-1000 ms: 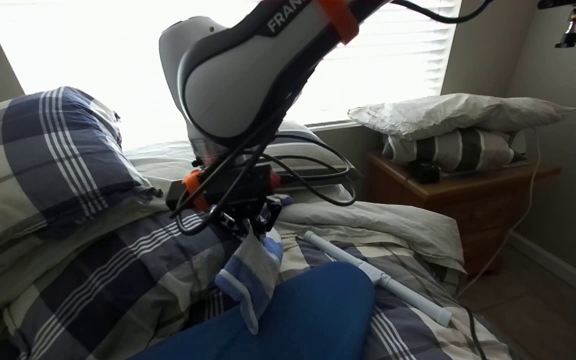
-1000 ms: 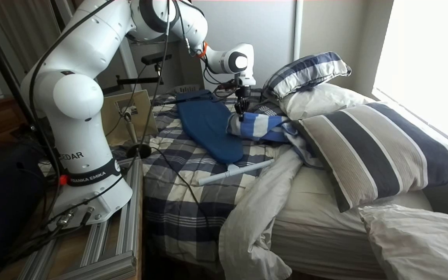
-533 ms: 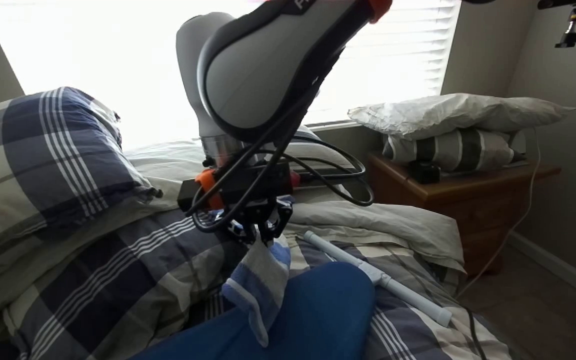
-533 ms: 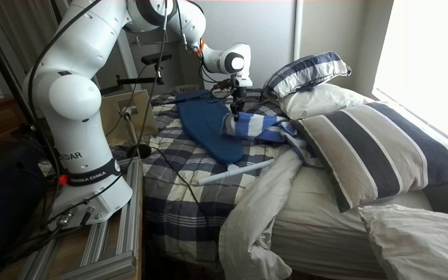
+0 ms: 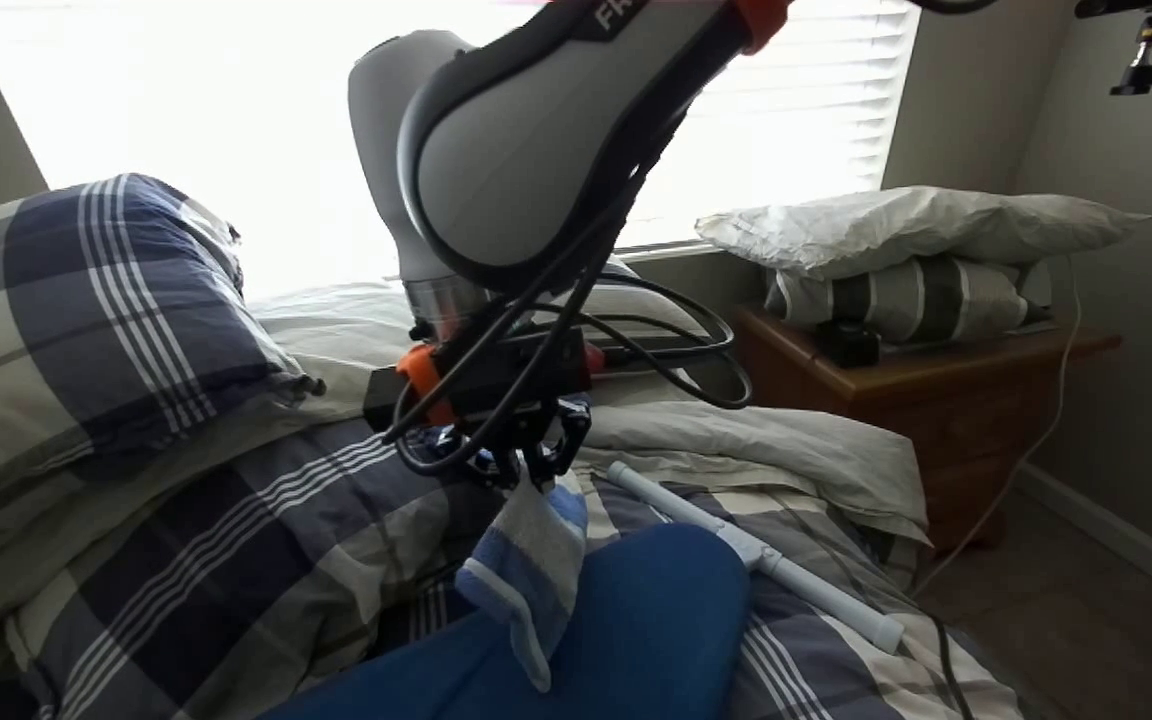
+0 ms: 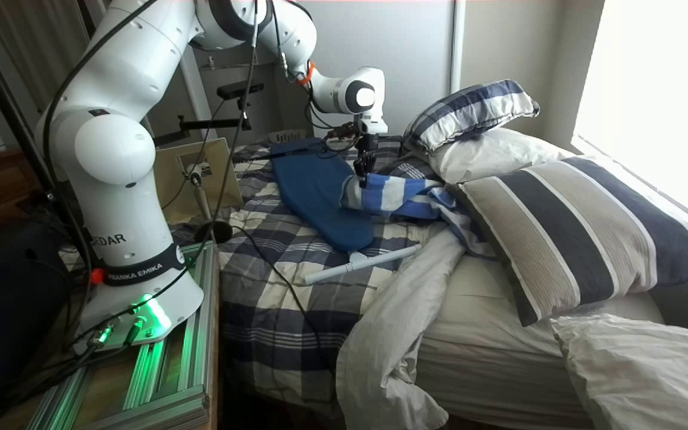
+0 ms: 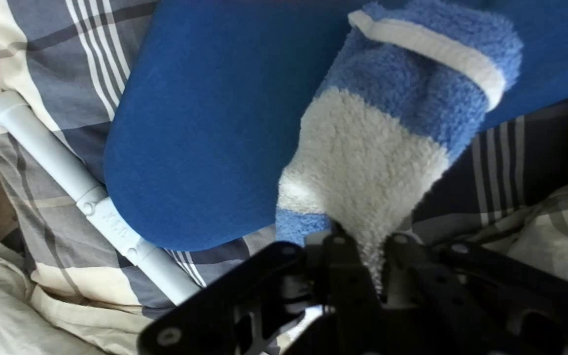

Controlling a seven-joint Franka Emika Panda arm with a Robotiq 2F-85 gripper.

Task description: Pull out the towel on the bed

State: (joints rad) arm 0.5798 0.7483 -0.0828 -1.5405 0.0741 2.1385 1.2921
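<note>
Hanging from pincer (image 7: 370, 242), towel (image 7: 370, 153) perhaps touches board (image 7: 205, 133).

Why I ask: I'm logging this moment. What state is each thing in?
gripper: closed on the towel
towel: bunched, one end hanging over the blue board
blue board: lying on the bed, partly hidden by the towel
bed: unmade, rumpled
plaid pillow: tilted, resting against a white pillow
striped pillow: tilted, on the bed
blinds: lowered, partly lost in glare
robot base: lit green
</note>
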